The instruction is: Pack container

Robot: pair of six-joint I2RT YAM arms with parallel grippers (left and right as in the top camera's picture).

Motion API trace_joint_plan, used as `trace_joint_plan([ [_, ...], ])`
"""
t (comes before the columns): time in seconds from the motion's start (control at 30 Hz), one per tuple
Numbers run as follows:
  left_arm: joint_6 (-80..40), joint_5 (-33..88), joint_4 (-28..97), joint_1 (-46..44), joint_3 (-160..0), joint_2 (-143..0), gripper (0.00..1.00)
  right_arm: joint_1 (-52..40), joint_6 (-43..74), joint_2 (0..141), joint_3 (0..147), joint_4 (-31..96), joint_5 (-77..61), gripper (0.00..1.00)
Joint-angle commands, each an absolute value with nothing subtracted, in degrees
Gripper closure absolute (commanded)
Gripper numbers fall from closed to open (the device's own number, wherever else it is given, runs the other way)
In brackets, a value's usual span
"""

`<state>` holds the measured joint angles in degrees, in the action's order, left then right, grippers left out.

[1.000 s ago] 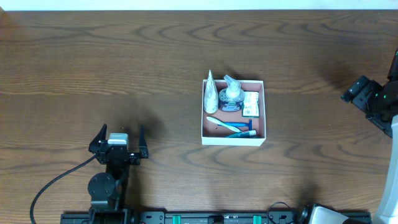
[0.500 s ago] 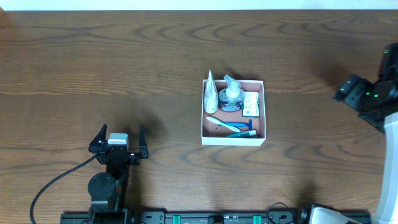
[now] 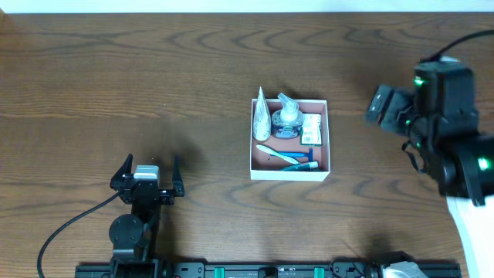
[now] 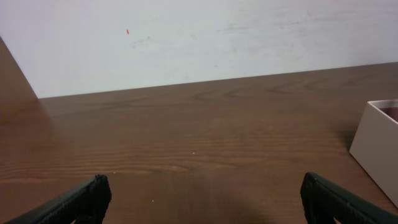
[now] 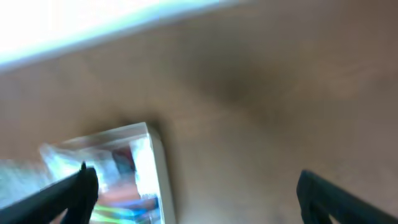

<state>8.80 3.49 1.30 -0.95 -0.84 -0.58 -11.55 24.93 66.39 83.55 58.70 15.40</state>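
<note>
The container [image 3: 289,176], a square white-walled box with a pink floor, sits at the middle of the table. Inside lie a white tube [image 3: 262,114], a pump bottle [image 3: 287,120], a small white packet [image 3: 311,127] and blue-handled sticks [image 3: 292,158]. My left gripper [image 3: 150,168] rests open near the front left, far from the box, nothing between its fingers; its wrist view shows one white wall [image 4: 376,143] at the right edge. My right gripper [image 3: 382,108] hovers right of the box, open and empty; its blurred view has the box's corner [image 5: 155,168] at lower left.
Dark wood table [image 3: 154,77] all around the box. A black cable [image 3: 65,228] loops from the left gripper's wrist toward the front edge. A white wall [image 4: 186,37] stands beyond the table's far edge.
My right arm has swung left from the table's right edge toward the box. The left arm and the box's contents have not moved.
</note>
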Motion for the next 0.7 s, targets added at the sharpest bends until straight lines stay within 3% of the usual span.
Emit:
trace_joint_plan([
  [0.0,8.45,3.66,3.81,-0.67,-0.23,-0.3,0.02,-11.55,20.95,59.79,77.28,48.01,16.95,0.01],
  [0.17,8.45,3.66,3.81,-0.67,-0.23,-0.3,0.02,-9.43,14.22,49.19,61.91,22.11,8.97,0.01],
  [0.33,8.45,3.66,3.81,-0.67,-0.23,-0.3,0.02,-4.14,13.63,38.35,45.17,4.34,2.22,0.01],
  [0.67,8.45,3.66,3.81,-0.67,-0.23,-0.3,0.02,0.32,13.76,18.17,14.76,-8.36,0.54,0.01],
])
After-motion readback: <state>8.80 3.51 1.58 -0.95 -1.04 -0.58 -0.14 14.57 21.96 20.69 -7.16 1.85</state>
